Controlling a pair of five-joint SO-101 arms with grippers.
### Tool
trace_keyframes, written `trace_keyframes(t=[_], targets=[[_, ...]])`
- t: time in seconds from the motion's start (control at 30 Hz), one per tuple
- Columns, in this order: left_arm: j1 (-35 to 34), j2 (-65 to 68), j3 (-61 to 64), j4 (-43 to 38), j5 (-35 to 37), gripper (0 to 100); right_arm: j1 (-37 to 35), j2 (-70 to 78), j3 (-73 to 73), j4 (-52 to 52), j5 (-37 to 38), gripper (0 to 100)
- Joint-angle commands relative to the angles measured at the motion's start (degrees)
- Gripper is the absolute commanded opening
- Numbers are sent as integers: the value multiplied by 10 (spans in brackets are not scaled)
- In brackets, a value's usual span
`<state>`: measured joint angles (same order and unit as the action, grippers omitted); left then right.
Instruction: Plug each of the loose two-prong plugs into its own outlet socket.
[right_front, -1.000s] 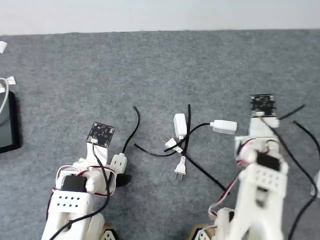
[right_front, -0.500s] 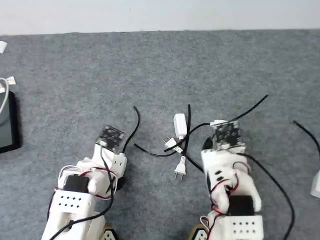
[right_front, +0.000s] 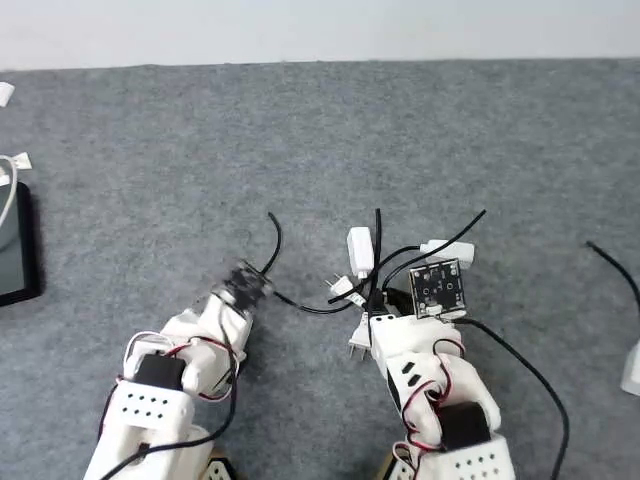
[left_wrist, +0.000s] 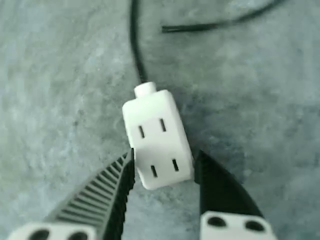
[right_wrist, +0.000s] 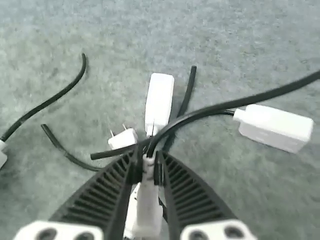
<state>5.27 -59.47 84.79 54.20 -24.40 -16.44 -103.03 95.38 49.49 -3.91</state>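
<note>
The right gripper (right_wrist: 146, 167) has its jaws almost closed on a white two-prong plug (right_wrist: 144, 210), near where its cord leaves the body. The left gripper (left_wrist: 162, 172) is opened to about the width of a white socket block (left_wrist: 156, 135); its jaws stand on both sides of the block's near end, and it cannot be told whether they press it.

The likely trouble is the black cables (right_wrist: 210, 110); they cross just above the held plug, so lifting it may drag the second plug (right_wrist: 122, 139) at 11 o'clock from it and the oblong socket (right_wrist: 159, 102) at 12 o'clock. Another socket (right_wrist: 274, 127) lies at about 2 o'clock, tied into the same tangle. The left claw covers only the end of its block; it may swing or slip out when a plug is pushed in.

In the high view the grey mat (right_front: 150, 150) is free toward 12 and 10 o'clock; a dark device (right_front: 15, 250) sits at the 9 o'clock edge; the two arms stand near each other, so the middle is tight.
</note>
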Motion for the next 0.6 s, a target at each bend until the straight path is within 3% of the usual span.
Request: trace_keyframes(t=[0.0,0.17,0.37,0.57], targets=[[5,-7,1,-50,-140,123,-3,-9,11,-42,-11,9],[6,-8,17,-101,-228,124,-2,-9,11,-34,-11,9],[14,-8,39,-158,-245,125,-1,-7,11,-32,-11,9],[15,-8,56,-161,-391,97,17,-8,11,-32,-11,9]])
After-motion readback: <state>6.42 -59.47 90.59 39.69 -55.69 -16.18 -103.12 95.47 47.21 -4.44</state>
